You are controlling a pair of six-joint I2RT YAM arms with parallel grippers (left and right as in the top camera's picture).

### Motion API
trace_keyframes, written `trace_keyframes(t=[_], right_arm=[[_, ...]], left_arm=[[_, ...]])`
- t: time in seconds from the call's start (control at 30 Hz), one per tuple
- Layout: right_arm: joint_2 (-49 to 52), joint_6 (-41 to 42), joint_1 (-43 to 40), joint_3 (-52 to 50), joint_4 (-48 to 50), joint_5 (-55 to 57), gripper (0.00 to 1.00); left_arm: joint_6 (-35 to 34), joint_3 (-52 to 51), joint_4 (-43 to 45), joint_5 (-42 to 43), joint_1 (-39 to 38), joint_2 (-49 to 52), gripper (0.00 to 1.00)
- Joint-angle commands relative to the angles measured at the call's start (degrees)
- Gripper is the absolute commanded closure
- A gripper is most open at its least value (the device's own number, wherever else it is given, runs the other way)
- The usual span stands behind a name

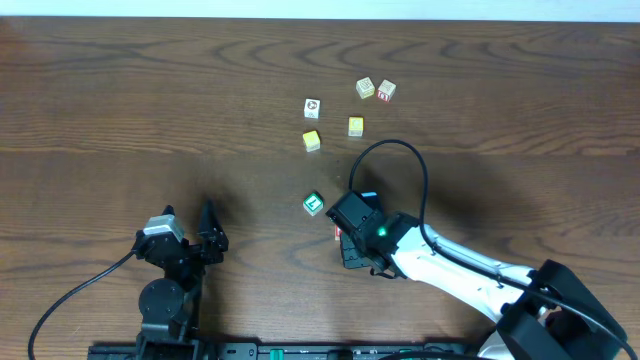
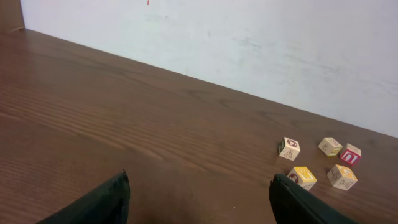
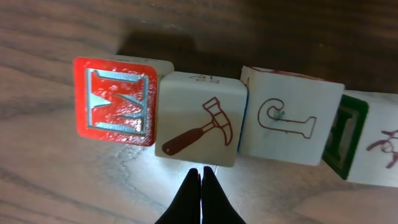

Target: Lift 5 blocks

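Only the right wrist view shows us 4 blocks (image 3: pixel 198 121) abreast (overhead hides them), just beyond the right gripper (image 3: pixel 200 180), fingers together.

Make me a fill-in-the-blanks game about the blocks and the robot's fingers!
1. In the right wrist view, the white block beside the red block shows a picture of a ___.
2. The left fingers stand wide ___.
3. The left wrist view shows ___ little blocks on the table.
4. The right fingers have their tips touching, so they are ___.
Missing words: hammer, open, five, shut.
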Motion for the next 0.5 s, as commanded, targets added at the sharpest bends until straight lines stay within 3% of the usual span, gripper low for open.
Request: trace_keyframes(t=[0.0,0.47], right_arm=[[0.5,0.74,0.33,-0.39,0.46,1.33,0.99],[0.52,0.72,0.33,-0.39,1.68,3.65,0.99]], left_arm=[[0.11,-1.01,-2.4,-0.96,-0.07,0.07,0.28],[0.11,-1.01,-2.38,-0.96,-0.09,0.07,0.28]])
